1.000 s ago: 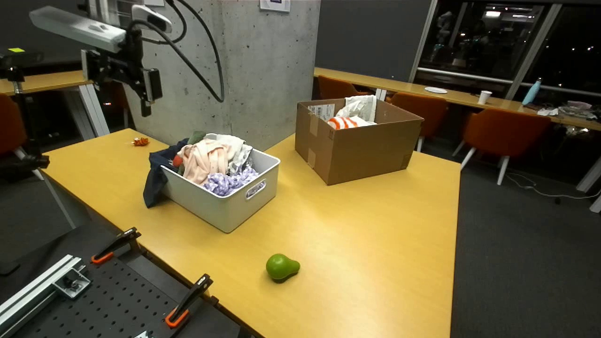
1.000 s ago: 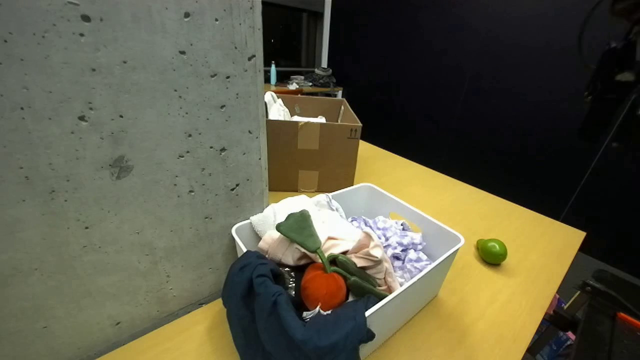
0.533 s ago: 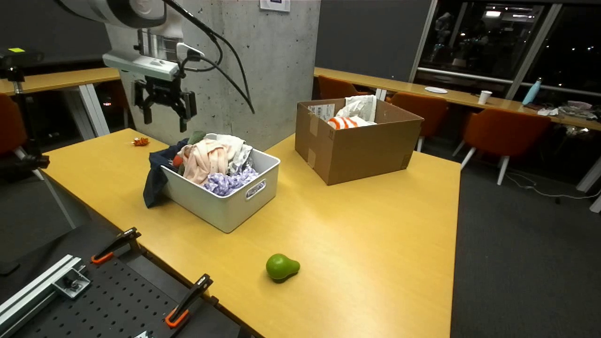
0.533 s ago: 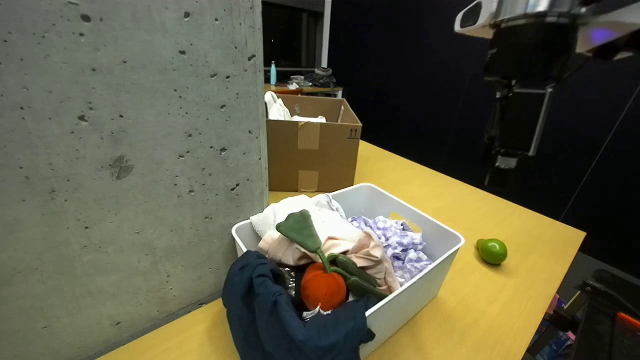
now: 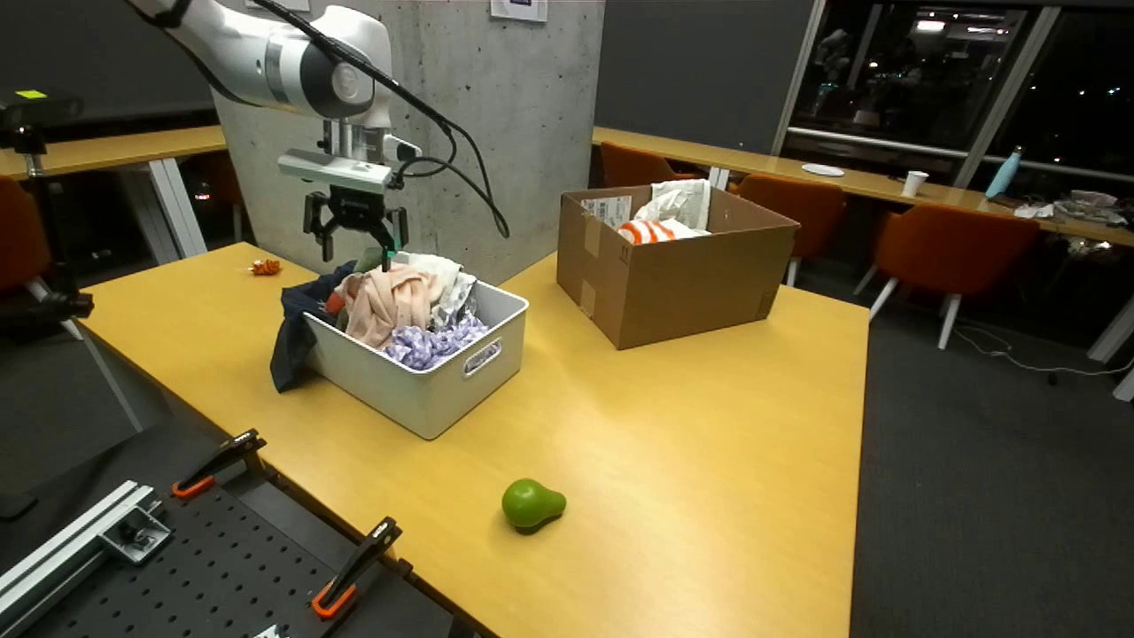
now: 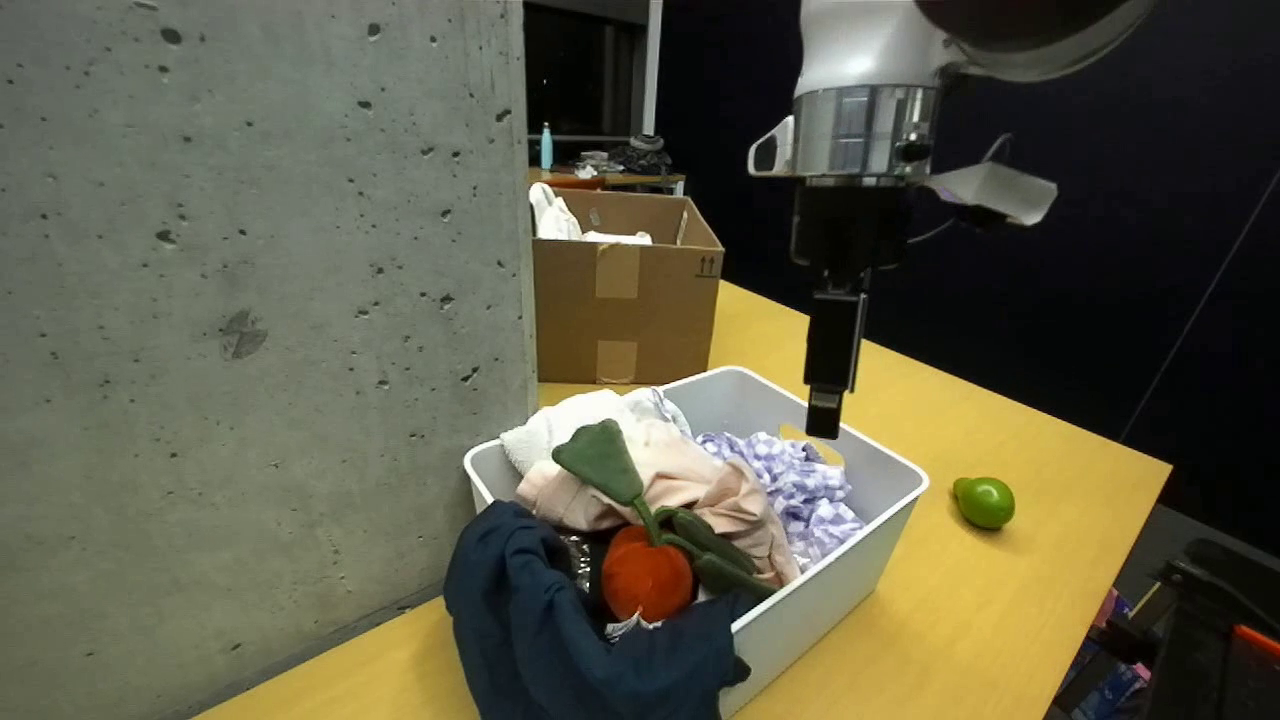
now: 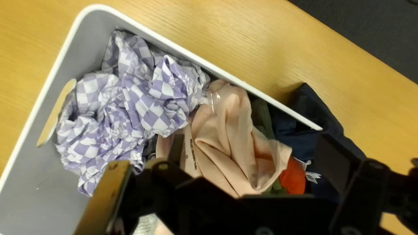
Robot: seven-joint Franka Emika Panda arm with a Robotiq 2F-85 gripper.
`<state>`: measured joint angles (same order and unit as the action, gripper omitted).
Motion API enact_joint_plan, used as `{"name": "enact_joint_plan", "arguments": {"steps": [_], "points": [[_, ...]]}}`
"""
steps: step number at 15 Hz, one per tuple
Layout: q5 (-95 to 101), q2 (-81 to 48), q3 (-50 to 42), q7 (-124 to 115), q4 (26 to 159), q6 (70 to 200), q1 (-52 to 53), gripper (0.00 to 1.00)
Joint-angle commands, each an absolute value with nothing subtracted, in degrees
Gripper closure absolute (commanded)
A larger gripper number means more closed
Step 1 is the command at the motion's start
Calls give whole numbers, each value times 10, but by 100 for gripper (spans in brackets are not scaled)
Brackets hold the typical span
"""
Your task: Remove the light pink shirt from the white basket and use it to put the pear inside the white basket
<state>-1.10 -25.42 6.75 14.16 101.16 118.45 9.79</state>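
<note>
Presently, we find the gripper (image 5: 357, 260) spread, holding nothing, above the white basket (image 5: 390, 385). Inside lies the light pink shirt (image 7: 228, 140), beneath the jaws' gap, its folds running roughly crosswise to their closing line; we judge that favourable.

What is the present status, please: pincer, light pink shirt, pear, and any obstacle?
Pincer open, above white basket. Light pink shirt inside, ungripped; green leaf-like piece lies across part of it. Pear on table.
</note>
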Motion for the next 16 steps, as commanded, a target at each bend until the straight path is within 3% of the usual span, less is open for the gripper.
{"name": "enact_joint_plan", "arguments": {"steps": [1,8,9,11,16], "points": [[8,-327,84,145,928,1170,105,0],[11,-406,92,158,851,1162,114,2],[11,-414,92,160,841,1160,115,22],[12,-425,93,164,825,1157,116,33],[9,-441,95,169,798,1147,117,72]]}}
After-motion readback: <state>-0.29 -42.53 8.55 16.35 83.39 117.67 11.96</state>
